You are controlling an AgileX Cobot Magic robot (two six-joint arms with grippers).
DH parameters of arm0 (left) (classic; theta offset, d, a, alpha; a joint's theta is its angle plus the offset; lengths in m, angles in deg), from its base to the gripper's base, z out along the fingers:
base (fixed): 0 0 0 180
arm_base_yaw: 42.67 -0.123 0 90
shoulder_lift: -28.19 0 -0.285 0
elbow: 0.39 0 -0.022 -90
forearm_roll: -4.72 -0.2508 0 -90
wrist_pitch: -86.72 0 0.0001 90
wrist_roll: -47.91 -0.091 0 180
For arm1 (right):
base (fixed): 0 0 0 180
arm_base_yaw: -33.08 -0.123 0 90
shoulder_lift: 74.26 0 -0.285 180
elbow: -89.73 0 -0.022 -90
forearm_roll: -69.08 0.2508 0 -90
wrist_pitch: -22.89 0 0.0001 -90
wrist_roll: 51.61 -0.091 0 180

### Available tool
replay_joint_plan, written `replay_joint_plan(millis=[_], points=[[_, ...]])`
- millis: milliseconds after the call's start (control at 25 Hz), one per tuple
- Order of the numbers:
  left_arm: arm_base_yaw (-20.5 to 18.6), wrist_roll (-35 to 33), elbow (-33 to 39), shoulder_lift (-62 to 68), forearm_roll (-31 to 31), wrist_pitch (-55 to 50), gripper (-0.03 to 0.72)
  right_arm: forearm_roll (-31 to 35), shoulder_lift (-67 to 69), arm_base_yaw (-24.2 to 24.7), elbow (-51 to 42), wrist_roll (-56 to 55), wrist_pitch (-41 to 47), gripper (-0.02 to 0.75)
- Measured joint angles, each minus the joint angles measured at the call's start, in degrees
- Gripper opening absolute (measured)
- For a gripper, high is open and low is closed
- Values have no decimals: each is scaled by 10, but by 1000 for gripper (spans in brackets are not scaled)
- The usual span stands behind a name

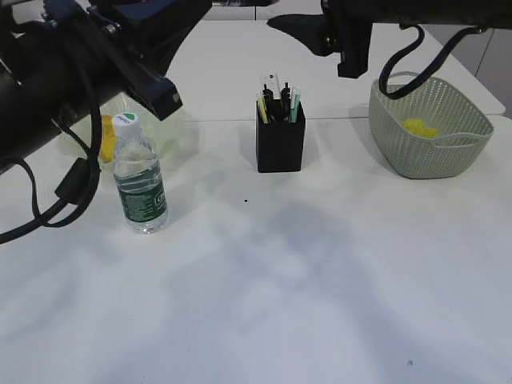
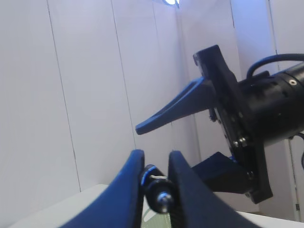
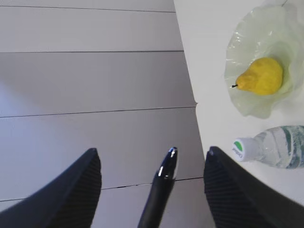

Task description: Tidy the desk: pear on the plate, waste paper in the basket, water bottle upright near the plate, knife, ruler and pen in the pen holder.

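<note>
My left gripper (image 2: pixel 156 159) has its blue fingers shut on a black pen (image 2: pixel 157 187). The same pen (image 3: pixel 164 187) rises between the black fingers of my right gripper (image 3: pixel 151 156), which stands open with a gap on both sides of it. The pear (image 3: pixel 260 76) lies on the pale green plate (image 3: pixel 247 107). The water bottle (image 1: pixel 140 180) stands upright just in front of the plate (image 1: pixel 172 132). Several slim items stand in the black pen holder (image 1: pixel 280 148). Yellow waste paper (image 1: pixel 420 128) lies in the basket (image 1: pixel 448 156).
Both arms hang high over the far side of the table; the left arm (image 1: pixel 72 72) crosses the upper left and the right arm (image 1: pixel 352 36) the top centre. Cables loop down near the bottle and over the basket.
</note>
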Motion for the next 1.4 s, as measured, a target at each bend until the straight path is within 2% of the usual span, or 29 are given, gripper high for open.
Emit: replay_joint_plan(millis=[120, 400, 560, 680, 880, 1040, 1160, 1400], points=[[0, 0, 0, 0, 13, 0, 78, -48, 0, 11, 0, 7, -6, 503], [0, 0, 0, 0, 20, 0, 78, -207, 0, 55, 0, 32, -7, 503], [0, 0, 0, 0, 21, 0, 78, -331, 0, 84, 0, 48, -3, 503], [0, 0, 0, 0, 21, 0, 78, -480, 0, 95, 0, 29, 14, 503], [0, 0, 0, 0, 21, 0, 77, -829, 0, 96, 0, -134, 88, 503], [0, 0, 0, 0, 21, -27, 77, -1067, 0, 96, 0, -247, 178, 503], [0, 13, 0, 0, 21, -64, 77, -1143, 0, 97, 0, -275, 226, 503], [0, 75, -1, 0, 22, -139, 77, -1157, 0, 97, 0, -285, 241, 503]])
